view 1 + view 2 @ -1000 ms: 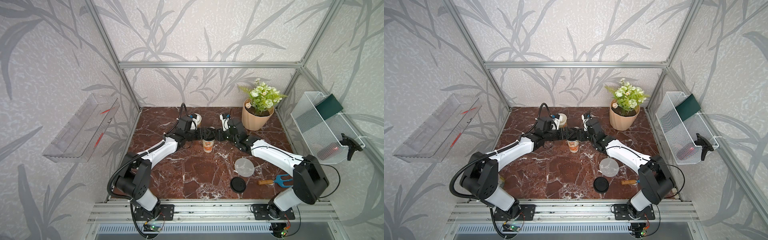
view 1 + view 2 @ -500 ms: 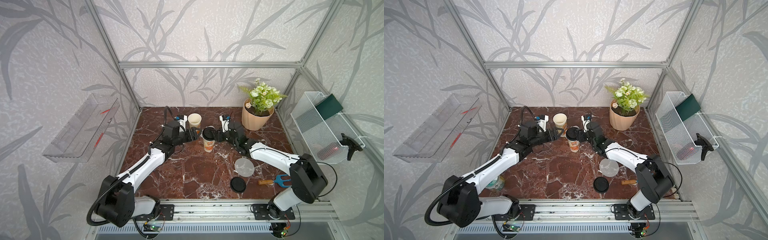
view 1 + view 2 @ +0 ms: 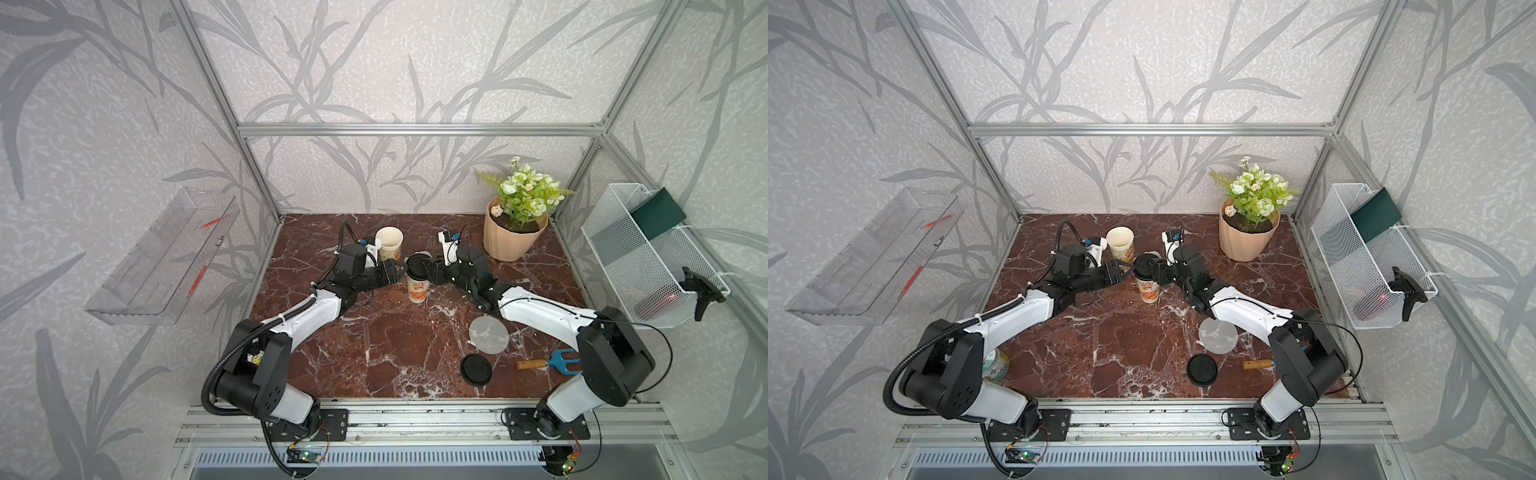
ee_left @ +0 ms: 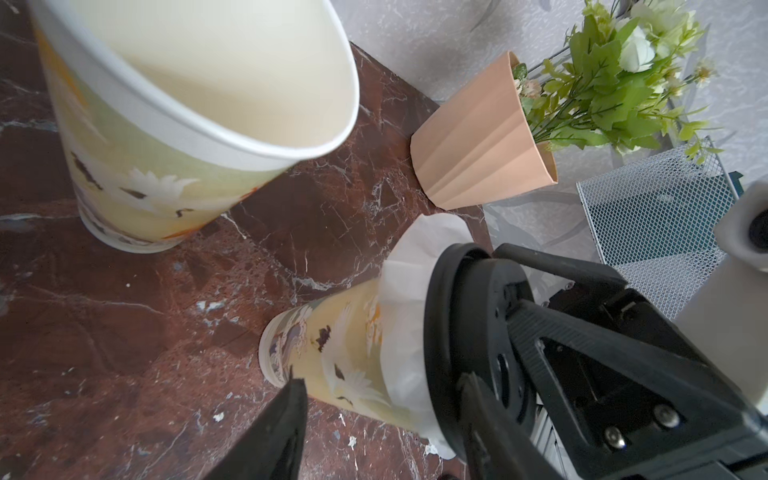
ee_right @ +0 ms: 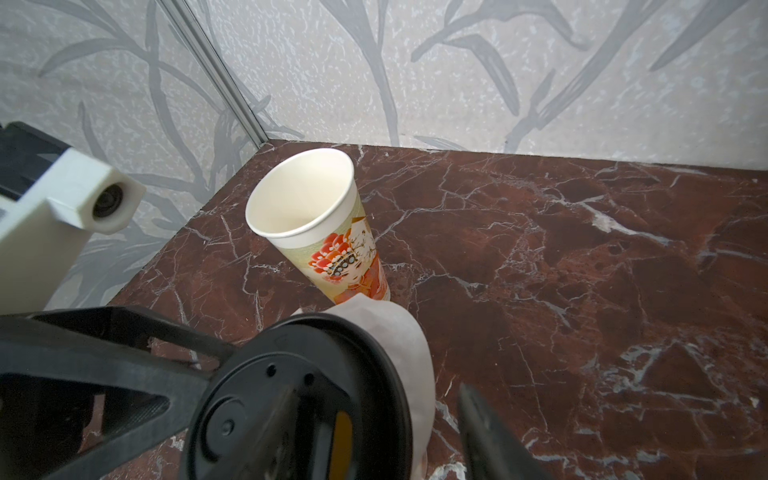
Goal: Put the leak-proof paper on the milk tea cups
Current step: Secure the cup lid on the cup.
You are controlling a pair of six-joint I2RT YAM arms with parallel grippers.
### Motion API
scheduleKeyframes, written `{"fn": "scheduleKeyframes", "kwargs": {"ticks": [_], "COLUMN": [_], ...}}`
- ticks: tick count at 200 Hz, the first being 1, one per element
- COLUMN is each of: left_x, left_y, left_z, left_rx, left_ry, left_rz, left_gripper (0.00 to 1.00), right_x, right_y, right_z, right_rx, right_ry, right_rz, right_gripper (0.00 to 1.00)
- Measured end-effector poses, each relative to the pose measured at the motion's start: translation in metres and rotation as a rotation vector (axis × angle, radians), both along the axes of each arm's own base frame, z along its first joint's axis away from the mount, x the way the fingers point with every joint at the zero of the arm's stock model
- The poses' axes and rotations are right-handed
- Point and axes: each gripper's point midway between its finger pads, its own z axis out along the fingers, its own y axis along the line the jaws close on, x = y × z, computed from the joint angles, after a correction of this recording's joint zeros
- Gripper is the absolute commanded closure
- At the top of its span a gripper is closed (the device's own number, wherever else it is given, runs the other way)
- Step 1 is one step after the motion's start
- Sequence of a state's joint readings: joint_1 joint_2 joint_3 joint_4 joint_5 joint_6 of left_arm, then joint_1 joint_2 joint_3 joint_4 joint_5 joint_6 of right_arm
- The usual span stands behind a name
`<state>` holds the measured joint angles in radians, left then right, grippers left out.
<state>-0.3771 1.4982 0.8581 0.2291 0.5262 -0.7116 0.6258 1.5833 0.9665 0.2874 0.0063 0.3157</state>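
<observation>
One milk tea cup (image 3: 417, 286) (image 3: 1148, 286) stands mid-table with a crumpled leak-proof paper (image 4: 405, 316) (image 5: 409, 353) over its mouth and a black lid (image 3: 417, 265) (image 4: 469, 324) (image 5: 299, 399) on top. My left gripper (image 3: 397, 271) (image 4: 382, 380) and right gripper (image 3: 434, 274) (image 5: 378, 388) flank that lid, jaws apart around its rim; contact is unclear. Behind it, a second cup (image 3: 389, 243) (image 3: 1120, 243) (image 5: 307, 208) stands uncovered. A loose paper disc (image 3: 488, 335) (image 3: 1218, 336) lies flat at the front right.
A spare black lid (image 3: 476, 369) lies near the front edge beside a small garden fork (image 3: 548, 362). A peach plant pot (image 3: 513, 237) stands at the back right. A wire basket (image 3: 648, 257) hangs on the right wall. A can (image 3: 996, 365) sits by the left arm's base.
The left arm drew back from over the rear cup, which now shows, and its jaws have narrowed beside the lid. The right gripper has stayed at the lidded cup.
</observation>
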Motion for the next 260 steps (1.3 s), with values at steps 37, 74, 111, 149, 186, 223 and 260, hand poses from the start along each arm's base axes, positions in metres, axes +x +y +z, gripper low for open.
{"fn": "scheduleKeyframes", "kwargs": {"ticks": [37, 74, 111, 149, 186, 223, 260], "left_x": [0.006, 0.01, 0.012, 0.012, 0.01, -0.002, 0.002], "left_y": [-0.003, -0.008, -0.009, -0.01, -0.005, 0.004, -0.012], "left_z": [-0.002, -0.009, -0.012, -0.013, -0.003, 0.004, 0.017], "left_rx": [-0.023, -0.052, -0.088, -0.117, -0.078, 0.059, 0.13], "left_ry": [-0.007, -0.008, -0.038, -0.053, -0.037, 0.032, 0.027], "left_rz": [0.0, -0.01, -0.01, -0.008, 0.013, 0.04, 0.008], "left_gripper": [0.5, 0.55, 0.57, 0.57, 0.46, 0.38, 0.36], "right_x": [0.0, 0.003, 0.004, 0.003, 0.001, -0.001, -0.002], "right_y": [0.001, 0.0, 0.0, 0.001, -0.001, -0.002, -0.003], "right_z": [0.001, 0.001, 0.001, 0.001, 0.001, 0.0, 0.001], "right_rx": [-0.005, -0.004, -0.001, 0.007, 0.012, 0.016, 0.012], "right_ry": [-0.014, -0.024, -0.031, -0.041, -0.044, -0.033, -0.014], "right_rz": [0.005, -0.002, -0.002, -0.001, -0.003, -0.013, -0.017], "right_gripper": [0.39, 0.41, 0.42, 0.42, 0.42, 0.42, 0.42]}}
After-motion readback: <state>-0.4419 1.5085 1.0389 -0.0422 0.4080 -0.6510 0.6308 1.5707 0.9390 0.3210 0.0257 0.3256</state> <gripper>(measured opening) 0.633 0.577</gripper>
